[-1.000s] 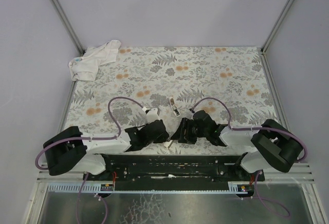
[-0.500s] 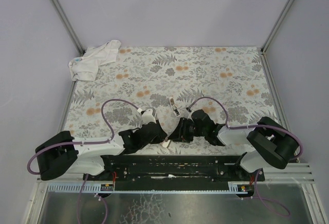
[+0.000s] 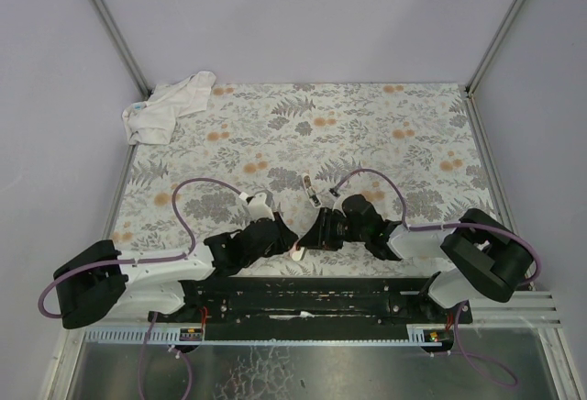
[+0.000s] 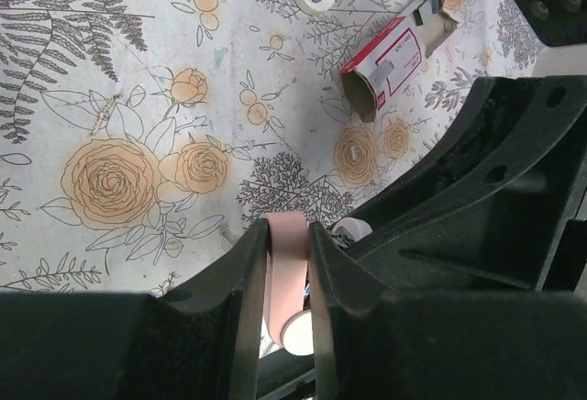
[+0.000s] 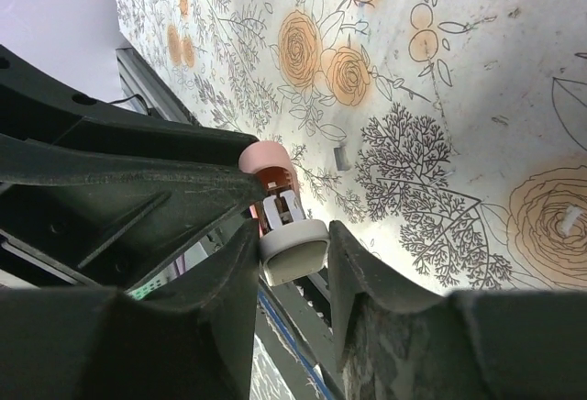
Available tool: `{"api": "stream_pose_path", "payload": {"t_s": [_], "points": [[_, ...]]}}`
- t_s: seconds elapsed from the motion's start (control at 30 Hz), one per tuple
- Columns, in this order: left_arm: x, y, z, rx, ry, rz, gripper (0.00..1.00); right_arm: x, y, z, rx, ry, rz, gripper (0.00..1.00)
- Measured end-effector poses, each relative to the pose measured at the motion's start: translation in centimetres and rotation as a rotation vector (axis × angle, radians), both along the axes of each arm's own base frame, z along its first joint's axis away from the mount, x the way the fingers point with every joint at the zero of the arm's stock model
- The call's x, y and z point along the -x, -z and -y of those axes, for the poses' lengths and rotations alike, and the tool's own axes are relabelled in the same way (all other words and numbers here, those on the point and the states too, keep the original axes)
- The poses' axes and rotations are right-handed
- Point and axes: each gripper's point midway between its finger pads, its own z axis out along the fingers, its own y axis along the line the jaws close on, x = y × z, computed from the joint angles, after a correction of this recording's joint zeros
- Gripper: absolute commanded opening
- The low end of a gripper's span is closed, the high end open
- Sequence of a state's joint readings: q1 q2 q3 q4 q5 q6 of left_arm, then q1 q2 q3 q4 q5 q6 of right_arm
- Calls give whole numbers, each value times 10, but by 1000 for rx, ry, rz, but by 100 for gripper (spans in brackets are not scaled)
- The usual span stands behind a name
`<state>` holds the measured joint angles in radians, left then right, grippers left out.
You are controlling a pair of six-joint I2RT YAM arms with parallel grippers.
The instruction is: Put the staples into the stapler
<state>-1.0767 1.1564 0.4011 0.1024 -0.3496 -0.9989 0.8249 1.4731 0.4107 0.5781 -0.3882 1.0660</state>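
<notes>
While low over the floral table [image 3: 413, 143], left gripper [image 4: 287, 235] and right gripper [image 5: 292, 235] both tight around one pink-and-cream stapler [image 4: 286, 276].

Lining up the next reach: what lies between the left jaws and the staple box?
Only bare floral tablecloth lies between the left gripper, shut on a pink bar, and the staple box; the left wrist view shows it.

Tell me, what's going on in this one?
Both arms are together at the near edge of the table, sharing one small pink-and-cream stapler. The left gripper is clamped on its pink bar and the right gripper on the cream end. The red-and-white box of staples lies on the table just beyond them, with neither gripper touching it. A crumpled white cloth sits in the far left corner.
</notes>
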Motion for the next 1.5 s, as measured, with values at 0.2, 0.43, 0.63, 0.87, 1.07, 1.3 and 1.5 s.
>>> {"api": "stream_pose_path", "payload": {"t_s": [0.2, 0.43, 0.63, 0.87, 1.07, 1.3, 1.5], "points": [[-4, -5, -1, 37, -53, -9, 1, -1, -10, 5, 0, -8, 69, 8], [-11, -28, 0, 156, -109, -26, 12, -7, -37, 20, 25, -16, 259, 0], [-14, -44, -1, 261, -124, -54, 20, -10, -60, 33, 48, -34, 426, 0], [-6, -33, -13, 290, -126, -103, 36, -14, -92, 48, 57, -32, 604, 0], [4, 0, -34, 229, -151, -167, 50, -11, -132, 48, -24, -27, 716, 0], [3, -35, -32, 349, -145, -125, 59, -12, -142, 50, -47, -19, 776, 0], [-2, -79, -27, 507, -158, -90, 75, -11, -143, 54, -86, -6, 864, 0]]}}
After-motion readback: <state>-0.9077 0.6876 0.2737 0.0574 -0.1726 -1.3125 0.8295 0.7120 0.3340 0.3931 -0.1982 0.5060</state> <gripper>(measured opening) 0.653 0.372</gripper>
